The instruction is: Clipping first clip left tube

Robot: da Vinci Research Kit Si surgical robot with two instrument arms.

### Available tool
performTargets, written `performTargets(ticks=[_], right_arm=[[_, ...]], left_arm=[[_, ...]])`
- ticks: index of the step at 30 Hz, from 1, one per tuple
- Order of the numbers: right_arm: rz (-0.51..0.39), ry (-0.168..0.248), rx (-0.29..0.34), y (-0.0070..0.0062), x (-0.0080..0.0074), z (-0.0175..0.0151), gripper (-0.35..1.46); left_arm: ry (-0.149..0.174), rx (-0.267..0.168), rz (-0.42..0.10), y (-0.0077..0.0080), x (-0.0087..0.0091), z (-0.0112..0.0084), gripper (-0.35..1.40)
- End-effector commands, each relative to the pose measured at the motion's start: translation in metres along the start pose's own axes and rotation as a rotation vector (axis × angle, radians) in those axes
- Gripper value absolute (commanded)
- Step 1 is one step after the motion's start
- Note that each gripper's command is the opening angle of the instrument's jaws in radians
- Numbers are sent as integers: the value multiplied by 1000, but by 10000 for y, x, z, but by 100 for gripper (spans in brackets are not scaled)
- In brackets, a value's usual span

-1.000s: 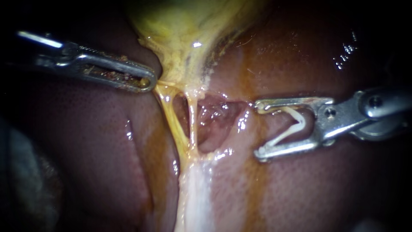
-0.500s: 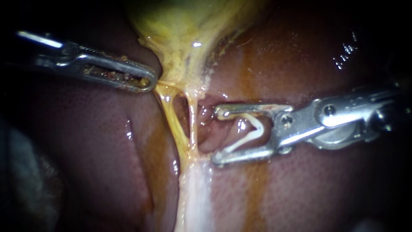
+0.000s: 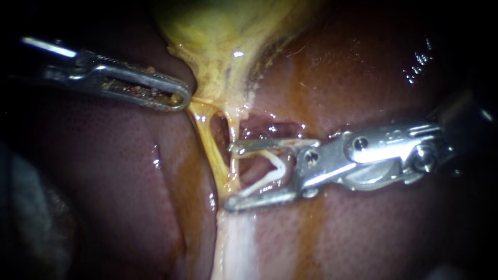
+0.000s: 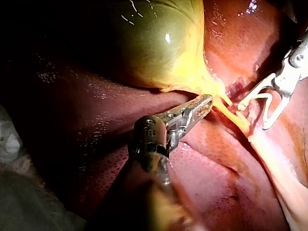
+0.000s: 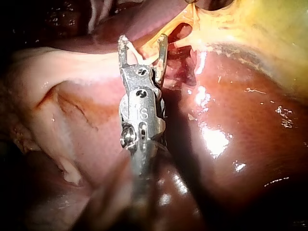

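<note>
The liver (image 3: 124, 186) fills most of the scene, dark red and wet, with the yellow-green gallbladder (image 3: 223, 36) lying on it at the far side and narrowing towards the near side. My left instrument (image 3: 174, 96) comes in from the left, its claw clamped on the yellow tissue at the gallbladder's narrow end, and that pull seems to keep the two thin strands below it stretched and apart. My right instrument (image 3: 231, 176) reaches in from the right with its claw spread wide, one tip at the far side and one at the near side. The left tube (image 3: 210, 142), the one to be clipped, runs slanting from the gallbladder's neck towards the near side. It lies just to the left of those tips and not yet between them, as far as I can tell. The right tube (image 3: 231, 129) stands just beside it, at the far tip of the open claw, so I judge the main risk to be catching both tubes or only the wrong one. The white clip (image 3: 270, 168) sits as an open V deep in the claw. To do this well, the claw likely needs to pass further left until the left tube alone lies across the clip's mouth, square to it, with both tips showing past the tube before squeezing.
</note>
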State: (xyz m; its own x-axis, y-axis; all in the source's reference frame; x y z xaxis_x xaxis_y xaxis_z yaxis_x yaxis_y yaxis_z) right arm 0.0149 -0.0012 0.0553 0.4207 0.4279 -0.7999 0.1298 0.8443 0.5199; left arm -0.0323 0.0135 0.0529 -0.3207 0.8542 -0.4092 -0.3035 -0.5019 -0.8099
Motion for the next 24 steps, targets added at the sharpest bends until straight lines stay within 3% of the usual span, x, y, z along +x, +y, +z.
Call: performTargets(ticks=[1,11,24], right_arm=[[4,-1,1,1,-2,2,49],[18,-7,7,11,-23,12,49],[17,-9,36,20,-40,22,49]], left_arm=[[0,0,0,0,0,0,-35],[0,1,-1,1,0,1,-35],[1,1,-1,1,0,2,-35]])
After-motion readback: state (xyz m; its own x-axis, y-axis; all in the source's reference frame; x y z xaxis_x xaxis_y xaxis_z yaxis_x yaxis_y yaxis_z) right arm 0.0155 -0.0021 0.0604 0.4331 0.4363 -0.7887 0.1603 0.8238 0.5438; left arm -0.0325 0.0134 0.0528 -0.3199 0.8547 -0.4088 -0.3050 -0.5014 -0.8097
